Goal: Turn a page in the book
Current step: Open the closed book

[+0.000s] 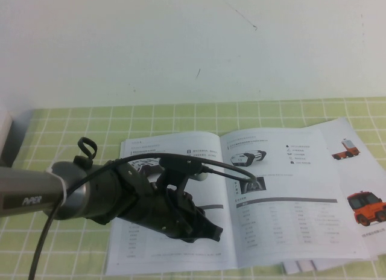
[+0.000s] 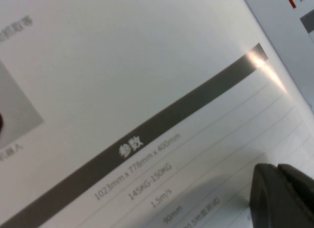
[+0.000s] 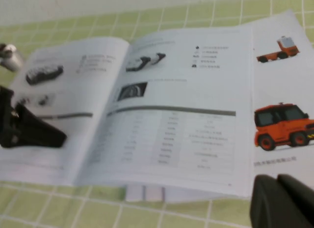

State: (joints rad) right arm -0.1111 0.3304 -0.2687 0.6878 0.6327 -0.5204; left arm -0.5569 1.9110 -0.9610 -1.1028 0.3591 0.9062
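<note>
The brochure is lying open, flat. The left gripper, closed and empty, is hovering over its left page; the right gripper is moving, closed, off the brochure's near right corner. No leaf lifted yet.

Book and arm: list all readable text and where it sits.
"PiPER": left arm's grey link, left gripper over the book.
"1023mm x 778mm x 400mm", "145KG-150KG", "1.5m/s", "90mm": table rows under the grey bar, headed "参数".
Most other print, orange-truck sheets: unreadable.
Right gripper, shut, beside the book: no text.

Left pincer over the book's left half — loose sheets right.
</note>
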